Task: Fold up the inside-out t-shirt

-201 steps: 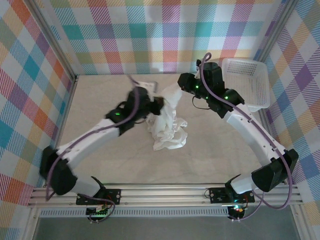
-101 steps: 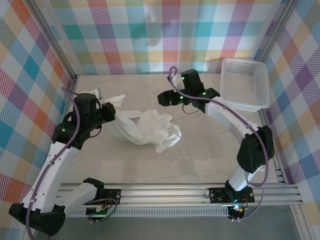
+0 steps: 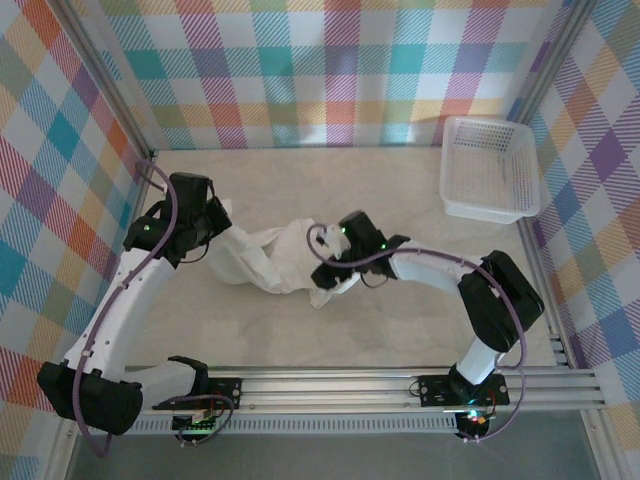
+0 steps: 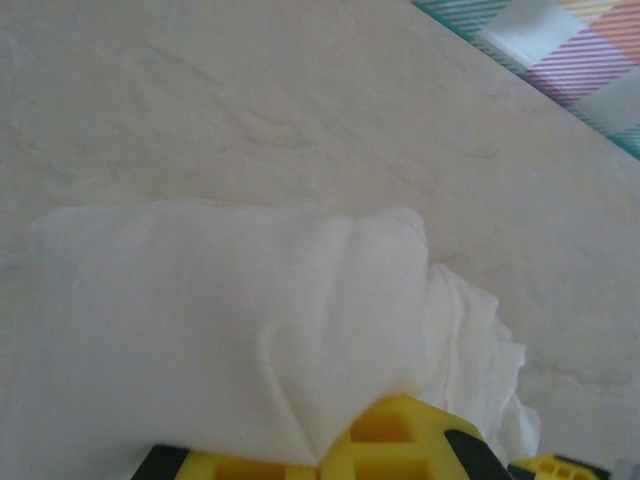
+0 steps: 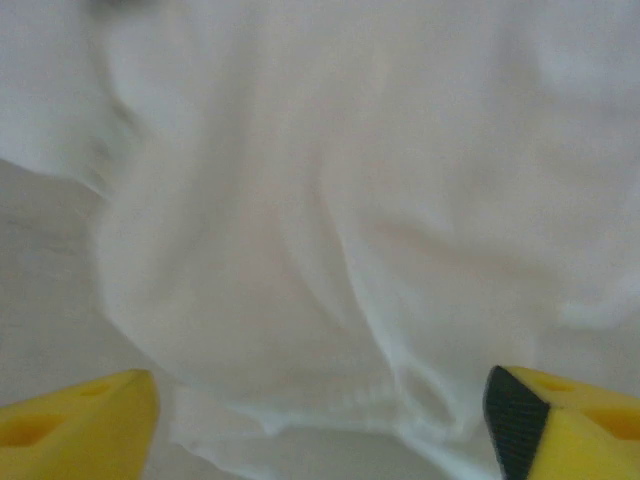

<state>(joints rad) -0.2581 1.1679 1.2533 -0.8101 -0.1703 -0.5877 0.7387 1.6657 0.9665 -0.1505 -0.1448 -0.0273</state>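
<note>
The inside-out t-shirt (image 3: 275, 262) is a crumpled white band on the table, running from the left toward the middle. My left gripper (image 3: 212, 230) is shut on its left end; in the left wrist view the cloth (image 4: 220, 320) spills out from between the yellow fingers (image 4: 400, 435) and hangs over the table. My right gripper (image 3: 326, 272) sits low over the shirt's right end. In the right wrist view its yellow fingers (image 5: 80, 410) stand wide apart with a hemmed edge of the shirt (image 5: 330, 300) lying beneath them, not pinched.
A white mesh basket (image 3: 520, 170) stands at the back right corner. Plaid walls close the back and both sides, and the left gripper is close to the left wall (image 3: 110, 190). Bare table (image 3: 400, 340) lies in front of the shirt.
The left gripper has dragged the shirt's end left and stretched the bundle out. The right gripper has come forward and down from the back onto the shirt's right end.
</note>
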